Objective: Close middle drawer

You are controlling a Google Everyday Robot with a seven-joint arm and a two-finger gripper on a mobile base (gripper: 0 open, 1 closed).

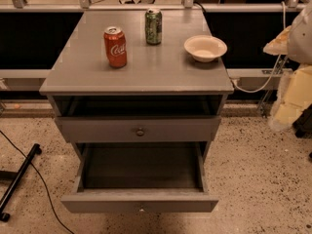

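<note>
The grey cabinet point(136, 77) shows two drawer fronts. The middle drawer point(141, 206) is the lower one. It is pulled far out, its dark inside is bare, and a small metal knob sits at the centre of its front. Above it is the top front point(107, 129), with a darker knob and a dark gap under the tabletop. The lowest front is hidden under the open drawer. My gripper point(287, 108) hangs at the right edge of the view, well to the right of the cabinet and apart from it, higher than the tabletop.
On the cabinet top stand a red cola can point(115, 47), a green can point(153, 27) and a white bowl point(205, 48). A black stand leg and cable point(19, 179) lie on the speckled floor at the left. A rail and dark panels run behind.
</note>
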